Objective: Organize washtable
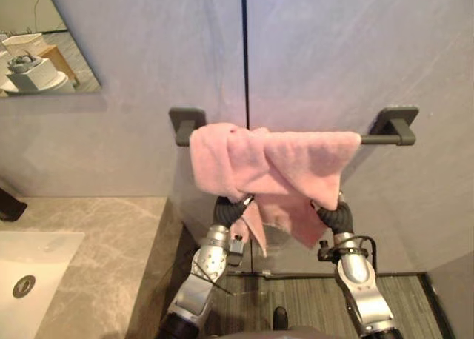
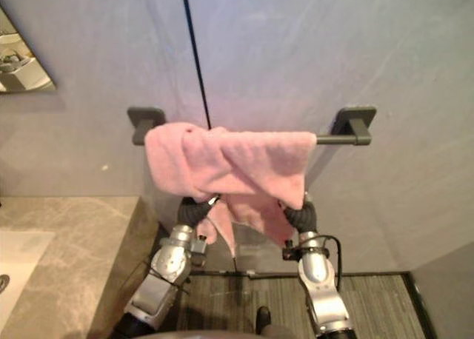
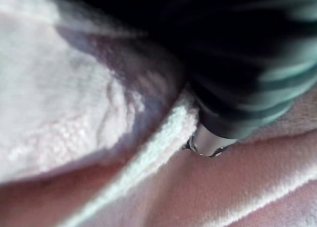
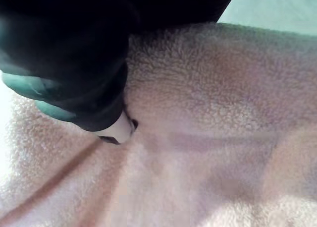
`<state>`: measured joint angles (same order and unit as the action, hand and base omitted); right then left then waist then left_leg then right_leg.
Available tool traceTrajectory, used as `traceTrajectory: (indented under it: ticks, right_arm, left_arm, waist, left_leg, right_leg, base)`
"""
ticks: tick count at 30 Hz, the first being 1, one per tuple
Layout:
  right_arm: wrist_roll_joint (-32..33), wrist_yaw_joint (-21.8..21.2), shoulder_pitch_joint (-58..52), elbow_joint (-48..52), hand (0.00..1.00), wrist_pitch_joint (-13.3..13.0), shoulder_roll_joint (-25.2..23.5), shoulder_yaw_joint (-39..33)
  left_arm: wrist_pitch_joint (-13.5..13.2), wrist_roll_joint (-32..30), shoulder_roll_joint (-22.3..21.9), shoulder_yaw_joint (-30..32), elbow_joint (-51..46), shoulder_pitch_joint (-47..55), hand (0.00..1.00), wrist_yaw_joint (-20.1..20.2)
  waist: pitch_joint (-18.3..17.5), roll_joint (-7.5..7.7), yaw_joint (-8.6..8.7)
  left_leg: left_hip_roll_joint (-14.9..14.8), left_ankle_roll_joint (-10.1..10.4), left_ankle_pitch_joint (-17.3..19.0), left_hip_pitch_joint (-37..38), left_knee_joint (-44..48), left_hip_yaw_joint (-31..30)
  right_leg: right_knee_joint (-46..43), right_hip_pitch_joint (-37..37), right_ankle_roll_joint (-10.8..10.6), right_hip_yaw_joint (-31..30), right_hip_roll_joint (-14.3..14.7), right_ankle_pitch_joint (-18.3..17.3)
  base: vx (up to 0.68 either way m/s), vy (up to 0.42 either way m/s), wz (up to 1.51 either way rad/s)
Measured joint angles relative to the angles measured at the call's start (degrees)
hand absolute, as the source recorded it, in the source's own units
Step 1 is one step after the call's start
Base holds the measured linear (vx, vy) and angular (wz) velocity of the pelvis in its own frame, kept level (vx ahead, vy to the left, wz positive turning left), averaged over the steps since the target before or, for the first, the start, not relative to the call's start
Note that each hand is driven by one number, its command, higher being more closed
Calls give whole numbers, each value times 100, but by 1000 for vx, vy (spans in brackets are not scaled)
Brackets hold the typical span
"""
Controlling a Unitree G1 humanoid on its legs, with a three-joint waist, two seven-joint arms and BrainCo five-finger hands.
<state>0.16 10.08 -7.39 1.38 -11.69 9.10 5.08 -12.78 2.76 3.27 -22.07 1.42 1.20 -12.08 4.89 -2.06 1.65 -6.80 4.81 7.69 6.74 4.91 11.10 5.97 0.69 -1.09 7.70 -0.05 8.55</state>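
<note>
A pink towel (image 1: 270, 165) hangs bunched and folded over a dark towel bar (image 1: 386, 138) on the grey wall. My left hand (image 1: 228, 209) reaches up under the towel's lower left edge, with its dark cover showing below the cloth. My right hand (image 1: 335, 215) is pushed up under the lower right edge in the same way. In the left wrist view the towel (image 3: 89, 118) lies right against the hand's cover (image 3: 237, 78). The right wrist view shows the towel's pile (image 4: 208, 113) pressed against the other cover (image 4: 74, 63).
A marble counter (image 1: 111, 257) with a white sink (image 1: 37, 257) and its drain lies at the lower left. A mirror (image 1: 37, 43) hangs on the wall above it. A dark fitting (image 1: 9, 204) stands at the counter's left edge. Striped floor (image 1: 296, 298) runs below the bar.
</note>
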Motion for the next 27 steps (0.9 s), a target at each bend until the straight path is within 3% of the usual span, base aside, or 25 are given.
traceTrajectory:
  ticks: [5,27]
  right_arm:
    - [42,-3,-163,255,100,-113,-74,-158]
    - [128,72,-204,247,100,-115,-199,-523]
  left_arm:
    - [-3,5,-30,-27,-151,0,100,95]
    - [0,177,-85,-257,-150,-33,100,207]
  waist:
    - [0,10,17]
    - [4,30,72]
  left_leg:
    - [-1,1,0,5,5,13]
    - [3,-2,5,14,2,173]
  right_leg:
    - [-1,-6,-1,-14,5,-1]
    - [-2,-97,-24,-182,22,21]
  base:
    - [0,0,0]
    - [-5,14,-4]
